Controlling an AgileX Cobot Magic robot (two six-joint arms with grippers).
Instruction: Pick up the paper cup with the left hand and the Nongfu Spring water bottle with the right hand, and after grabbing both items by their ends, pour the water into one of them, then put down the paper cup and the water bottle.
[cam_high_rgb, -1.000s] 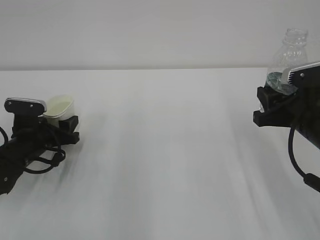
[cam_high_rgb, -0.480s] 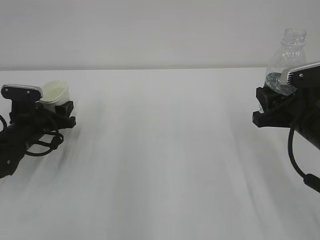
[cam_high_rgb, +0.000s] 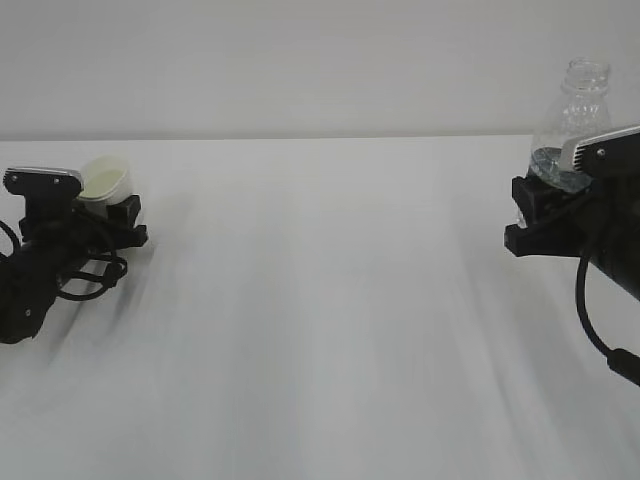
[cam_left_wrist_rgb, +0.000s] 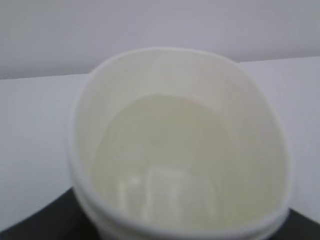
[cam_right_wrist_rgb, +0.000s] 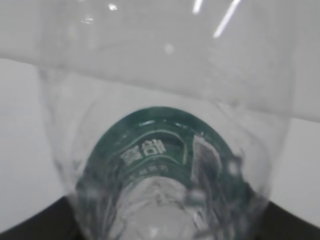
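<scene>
Gripping the cup (cam_high_rgb: 103, 180) near its base, the left hand (cam_high_rgb: 95, 215) holds it mouth-up at far left, while the right hand (cam_high_rgb: 550, 205), clamped low on the bottle (cam_high_rgb: 577, 115), holds it upright at far right above the worktop (cam_high_rgb: 320, 300), ready for pouring.

We are looking across a plain white table (cam_high_rgb: 330, 300) that is filling most of the exterior view. Behind it a bare, pale grey wall (cam_high_rgb: 300, 60) is running straight along the far edge. Soft, even light is falling over both.
</scene>
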